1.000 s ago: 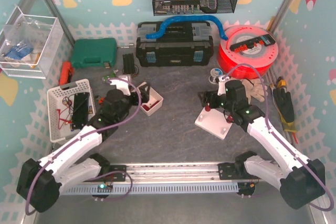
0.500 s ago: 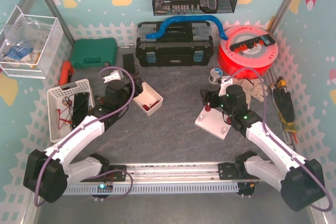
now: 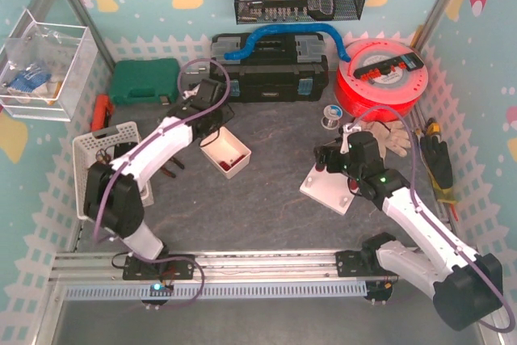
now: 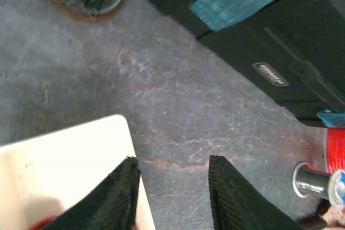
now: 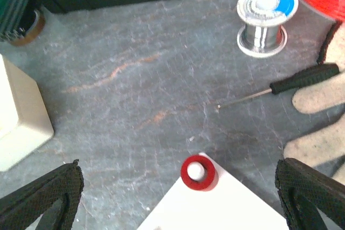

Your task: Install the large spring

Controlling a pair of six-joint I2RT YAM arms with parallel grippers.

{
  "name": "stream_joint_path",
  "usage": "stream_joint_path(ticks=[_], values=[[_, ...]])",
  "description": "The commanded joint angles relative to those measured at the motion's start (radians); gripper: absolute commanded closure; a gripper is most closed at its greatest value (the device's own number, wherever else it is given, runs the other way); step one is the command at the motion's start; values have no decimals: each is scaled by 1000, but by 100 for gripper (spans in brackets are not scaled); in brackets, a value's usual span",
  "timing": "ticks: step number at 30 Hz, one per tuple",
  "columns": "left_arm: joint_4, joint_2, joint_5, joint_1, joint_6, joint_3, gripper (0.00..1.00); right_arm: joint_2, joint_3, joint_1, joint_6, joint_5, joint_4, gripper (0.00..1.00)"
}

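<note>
Target, the large spring: not identifiable as such in any view. The only candidates are two red items (image 3: pixel 232 164) lying in the white plastic bin (image 3: pixel 219 145), an open rectangular box; the items' shapes are too small to resolve. The left gripper (image 4: pixel 173 189) has two black ribbed fingers (image 4: pixel 125 195), spread apart with nothing between them. The bin's smooth white wall sits under and outside the finger on the picture's left, with a sliver of red at the bottom edge there. Between and ahead of these jaws is bare table top (image 4: pixel 178 106), grey and matt with stone-like veining. Further ahead and to the right is one black toolbox (image 4: pixel 280 41), hard moulded plastic, with two teal latches seen in this view. The right gripper (image 5: pixel 178 211) has two black grainy fingers at the lower corners of its wrist view, spread wide and holding nothing. Between them is the corner of one flat white plate (image 5: pixel 237 211), which carries one red ring (image 5: pixel 197 172) around a pale round peg. Ahead of these jaws lie one metal solder spool (image 5: pixel 265 19) with a blue label, one screwdriver (image 5: pixel 304 78) with a thin shaft and black handle, and one pale fabric glove (image 5: pixel 323 98) off to the right.
</note>
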Motion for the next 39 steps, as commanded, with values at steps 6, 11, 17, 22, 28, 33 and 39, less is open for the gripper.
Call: stream_joint_path(ticks=[6, 11, 17, 22, 28, 33, 39], values=[[-404, 187, 20, -40, -241, 183, 66, 46, 70, -1, -85, 36, -106, 3], [-415, 218, 101, -45, -380, 180, 63, 123, 130, -1, -116, 66, -104, 3], [-443, 280, 174, -70, -447, 159, 64, 209, 182, -1, -126, 79, -123, 3], [-500, 299, 149, -74, -464, 168, 65, 201, 166, -1, -117, 87, -117, 3], [-532, 314, 137, -79, -454, 170, 64, 205, 165, -1, -114, 86, -119, 3], [-541, 337, 119, -80, -443, 169, 63, 194, 162, -1, -109, 84, -125, 3], [-540, 355, 105, -82, -439, 152, 61, 167, 152, -1, -103, 97, -139, 3]])
